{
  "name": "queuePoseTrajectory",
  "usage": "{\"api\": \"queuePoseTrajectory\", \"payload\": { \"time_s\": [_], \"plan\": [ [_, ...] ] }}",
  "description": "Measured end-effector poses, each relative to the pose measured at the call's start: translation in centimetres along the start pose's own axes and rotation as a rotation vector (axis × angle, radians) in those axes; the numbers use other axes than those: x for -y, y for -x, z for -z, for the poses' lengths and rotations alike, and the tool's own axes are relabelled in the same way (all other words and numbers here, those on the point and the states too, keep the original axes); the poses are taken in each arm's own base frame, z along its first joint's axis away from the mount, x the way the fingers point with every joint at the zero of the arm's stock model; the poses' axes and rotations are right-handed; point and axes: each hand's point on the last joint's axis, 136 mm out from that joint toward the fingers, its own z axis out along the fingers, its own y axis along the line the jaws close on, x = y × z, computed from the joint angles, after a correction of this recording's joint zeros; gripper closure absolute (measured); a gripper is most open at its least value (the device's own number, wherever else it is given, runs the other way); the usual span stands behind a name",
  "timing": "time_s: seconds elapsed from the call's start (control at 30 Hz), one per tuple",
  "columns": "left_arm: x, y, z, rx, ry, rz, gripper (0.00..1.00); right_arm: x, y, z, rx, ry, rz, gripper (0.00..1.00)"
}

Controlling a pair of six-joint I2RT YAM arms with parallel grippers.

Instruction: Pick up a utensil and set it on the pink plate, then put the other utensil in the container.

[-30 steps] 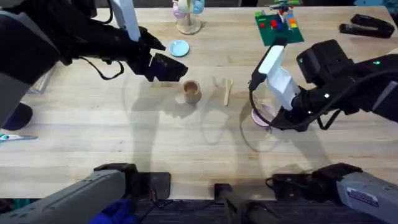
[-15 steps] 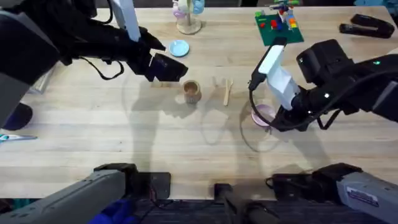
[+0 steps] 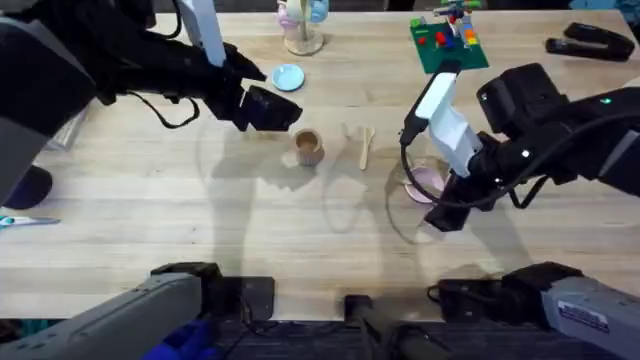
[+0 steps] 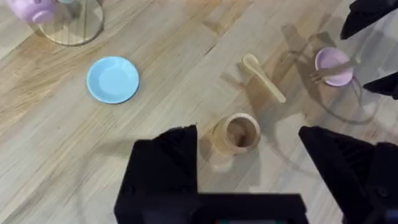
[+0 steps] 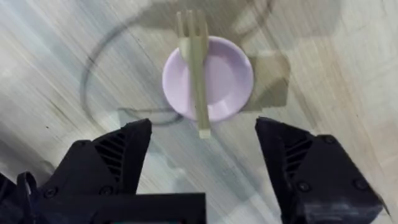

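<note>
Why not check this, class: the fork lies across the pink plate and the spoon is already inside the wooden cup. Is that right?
Not quite. The fork does lie across the pink plate, but the spoon lies on the table beside the wooden cup, not inside it. The left wrist view shows this.

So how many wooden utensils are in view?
2: the fork lies across the pink plate, and the spoon lies on the table between the cup and that plate.
</note>
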Motion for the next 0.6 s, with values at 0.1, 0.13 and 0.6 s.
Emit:
{"api": "queuePoseTrajectory", "payload": {
  "time_s": [0.1, 0.13, 0.6],
  "plan": [
    [0.0, 0.0, 0.0, 0.0, 0.0, 0.0, 0.008, 0.1, 0.1, 0.0, 0.005, -0.004, 0.001, 0.005],
    [0.0, 0.0, 0.0, 0.0, 0.0, 0.0, 0.008, 0.2, 0.2, 0.0, 0.01, -0.008, 0.001, 0.005],
    [-0.5, 0.7, 0.0, 0.026, 0.02, -0.029, 0.008, 2.6, 3.8, 5.0, 0.121, -0.083, -0.194, 0.005]
  ]
}}
